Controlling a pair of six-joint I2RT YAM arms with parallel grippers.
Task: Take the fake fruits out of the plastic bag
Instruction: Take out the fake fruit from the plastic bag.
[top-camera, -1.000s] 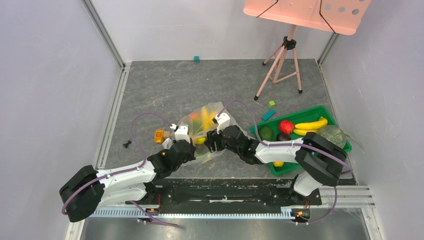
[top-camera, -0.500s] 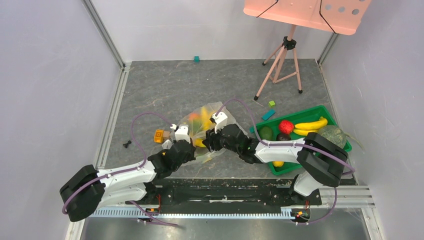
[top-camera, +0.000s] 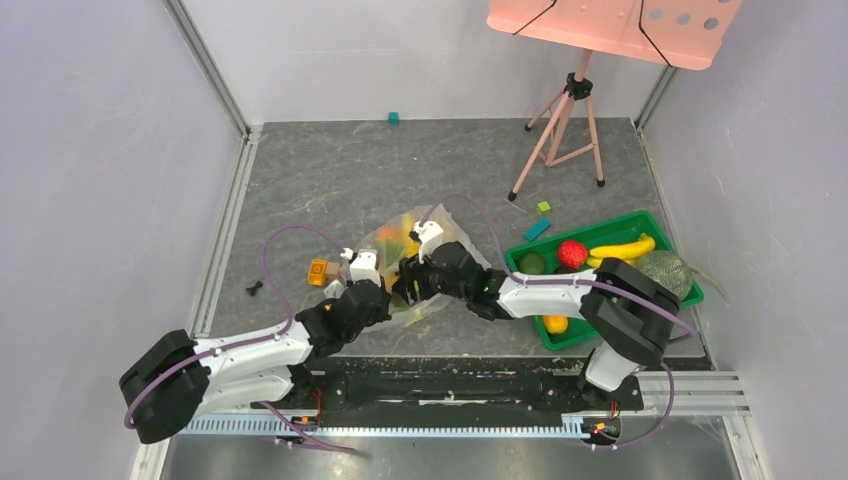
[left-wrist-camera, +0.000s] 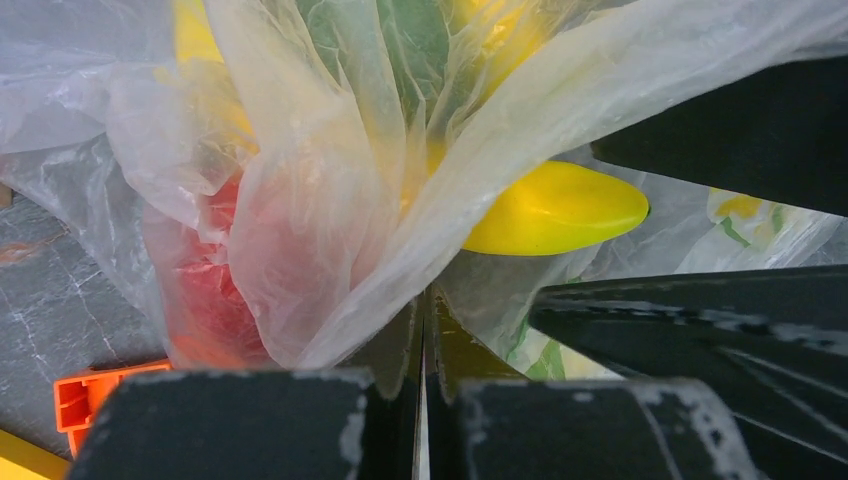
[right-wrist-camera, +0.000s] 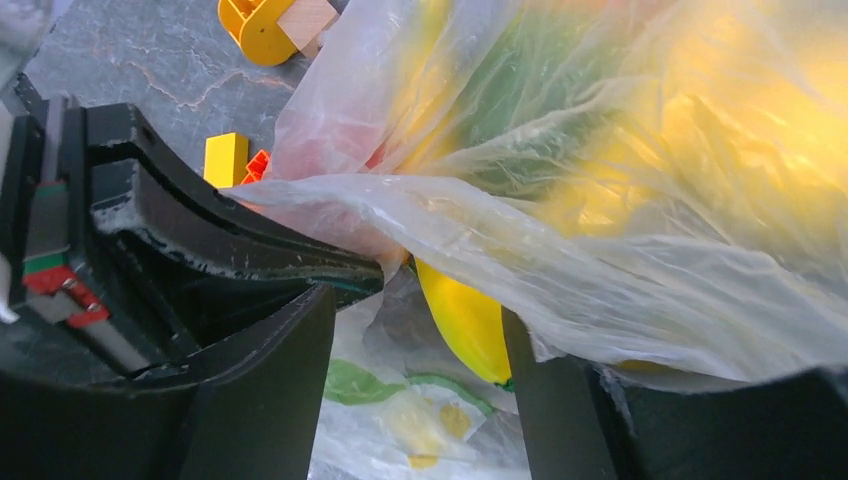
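1. The plastic bag (top-camera: 415, 245) lies crumpled on the grey table (top-camera: 330, 170), a little left of centre. Both arms reach in to its near side.
2. The left pincer (left-wrist-camera: 422, 300) is clamped tight on a fold of the bag's film — its two black fingers meet with only the thin plastic between them.
3. The right pincer (right-wrist-camera: 418, 312) is spread apart, one finger on either side of a toy banana (right-wrist-camera: 465, 315) that lies at the bag's mouth. Whether the fingers touch it cannot be told.
4. In the left wrist view the banana's yellow end pokes out from under the film, between the two dark fingers of the right pincer.
5. More fake fruits are inside the bag: a red fruit (left-wrist-camera: 210, 290) low on the left, and green and yellow shapes behind the film — too veiled to name.
6. Just beside the bag lie an orange block (left-wrist-camera: 95, 395) and a yellow block (right-wrist-camera: 225, 158).
7. Well to the right sits a green tray (top-camera: 610, 226) holding a strawberry (top-camera: 572, 253), a second banana (top-camera: 622, 247), an avocado (top-camera: 533, 264) and a netted green melon (top-camera: 665, 270).
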